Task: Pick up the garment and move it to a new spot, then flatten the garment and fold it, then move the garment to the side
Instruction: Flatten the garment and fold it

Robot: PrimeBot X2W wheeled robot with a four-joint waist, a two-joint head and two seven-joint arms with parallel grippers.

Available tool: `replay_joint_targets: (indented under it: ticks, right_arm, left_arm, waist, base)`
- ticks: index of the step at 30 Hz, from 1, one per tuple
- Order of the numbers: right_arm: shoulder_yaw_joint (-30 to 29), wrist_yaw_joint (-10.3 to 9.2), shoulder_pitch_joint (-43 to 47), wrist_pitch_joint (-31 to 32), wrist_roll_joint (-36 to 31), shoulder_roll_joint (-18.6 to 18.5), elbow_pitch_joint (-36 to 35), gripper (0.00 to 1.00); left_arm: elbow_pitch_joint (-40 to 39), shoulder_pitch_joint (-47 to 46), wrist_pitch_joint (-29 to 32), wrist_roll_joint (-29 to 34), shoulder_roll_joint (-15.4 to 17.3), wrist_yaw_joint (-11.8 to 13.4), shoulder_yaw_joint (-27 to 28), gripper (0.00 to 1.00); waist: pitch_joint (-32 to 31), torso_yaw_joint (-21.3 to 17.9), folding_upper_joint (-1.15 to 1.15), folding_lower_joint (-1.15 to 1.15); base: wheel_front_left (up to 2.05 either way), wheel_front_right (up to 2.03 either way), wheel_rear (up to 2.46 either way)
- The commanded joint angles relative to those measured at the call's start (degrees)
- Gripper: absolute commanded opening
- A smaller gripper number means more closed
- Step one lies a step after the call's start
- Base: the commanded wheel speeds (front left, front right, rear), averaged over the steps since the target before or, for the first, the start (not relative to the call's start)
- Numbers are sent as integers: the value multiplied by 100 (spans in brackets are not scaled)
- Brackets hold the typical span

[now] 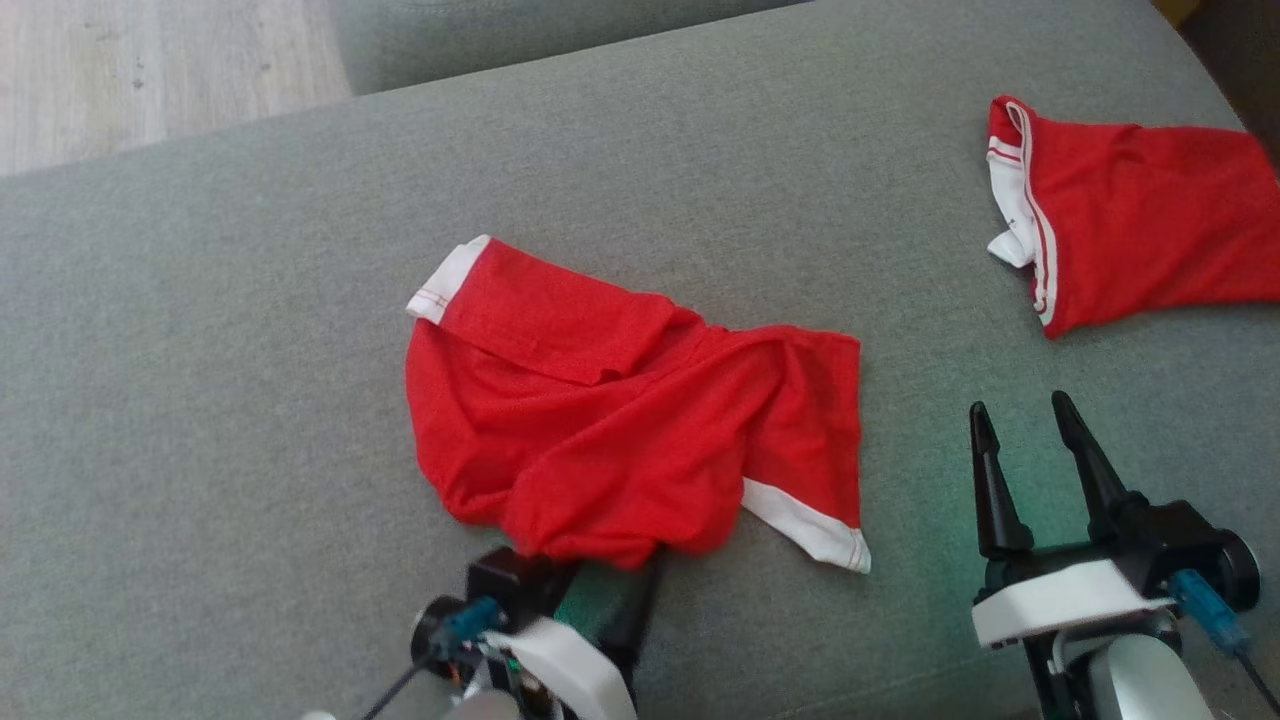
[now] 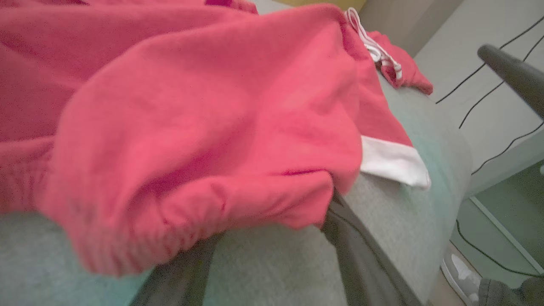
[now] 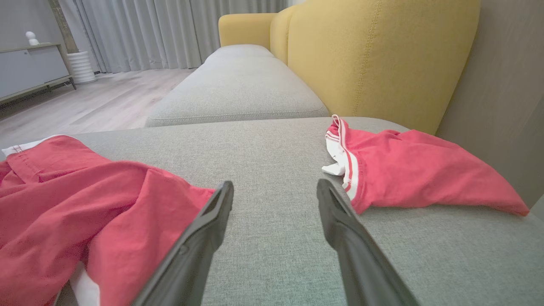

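The garment [image 1: 620, 420] is a crumpled red piece with white cuffs, lying in the middle of the grey cushion [image 1: 220, 350]. My left gripper [image 1: 592, 575] sits at its near edge, fingertips buried under the fabric. In the left wrist view the two dark fingers [image 2: 352, 250] stand partly apart and run in beneath the bunched red hem [image 2: 204, 212], so the gripper is partly open with cloth draped over it. My right gripper [image 1: 1020, 415] is open over bare cushion to the garment's right, touching nothing; its fingers [image 3: 340, 225] frame empty grey fabric.
A second red garment with white stripes [image 1: 1130, 220] lies at the cushion's far right, also seen as red cloth [image 3: 416, 170] beside a yellow backrest [image 3: 374, 55]. Wooden floor [image 1: 150, 70] lies beyond the far left edge. Another grey cushion [image 3: 238, 89] extends behind.
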Motion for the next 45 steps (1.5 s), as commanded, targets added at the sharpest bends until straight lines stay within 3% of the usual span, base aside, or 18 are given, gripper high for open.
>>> replay_joint_targets:
  ticks: [1, 2, 3, 4, 9, 14, 18, 27, 33, 39, 45]
  right_arm:
    - [124, 41, -227, -61, 29, -37, -193, 100]
    - [122, 41, -232, -61, 28, -36, -192, 100]
    - [107, 41, -237, -61, 34, -36, -193, 100]
    - [100, 41, -238, -61, 37, -35, -194, 100]
    - [57, 41, -200, -61, 49, -34, -187, 100]
    - [16, 41, -120, -61, 98, -33, -191, 100]
    - [6, 41, -64, -61, 130, -33, -180, 100]
    - [50, 41, 40, -61, 189, -33, -133, 100]
    - [165, 41, 22, -61, 256, -33, -115, 100]
    - [295, 41, -23, -61, 316, -33, -95, 100]
    - [492, 41, -138, -61, 452, -33, -121, 100]
  left_arm:
    - [-72, -199, -78, -68, 4, 34, 133, 95]
    - [-87, -250, -144, -164, 4, 80, 150, 77]
    - [-94, -386, -237, -246, 4, 163, 149, 10]
    - [-88, -456, -265, -261, 4, 184, 150, 0]
    - [-261, -710, -142, -344, 62, 143, 193, 0]
    - [-1101, -698, 471, -467, 511, 90, 203, 0]
    - [-2210, -543, 1377, -618, 1148, 50, 149, 0]
    - [-4999, -503, 3965, -1575, 2967, -115, 15, 0]
    - [-5948, -812, 5316, -2392, 3734, -157, -98, 0]
    - [-6313, -1215, 6252, -3234, 4102, -175, -158, 0]
    - [-5905, -2052, 6956, -3913, 3900, 4, 4, 0]
  waist:
    - [7, -5, 0, -1]
    - [14, -6, 0, -1]
    - [25, 5, 0, -1]
    - [28, 15, 0, -1]
    - [-43, 108, 0, -1]
    - [-170, 256, 0, -1]
    - [-295, 370, 0, -1]
    - [-598, 476, 0, -1]
    - [-694, 372, 0, -1]
    - [-726, 187, 0, -1]
    - [-686, -154, 0, -1]
  base:
    - [0, 0, 0]
    - [0, 0, 0]
    - [0, 0, 0]
    - [0, 0, 0]
    - [0, 0, 0]
    - [0, 0, 0]
    - [0, 0, 0]
    - [0, 0, 0]
    - [0, 0, 0]
    - [0, 0, 0]
    - [0, 0, 0]
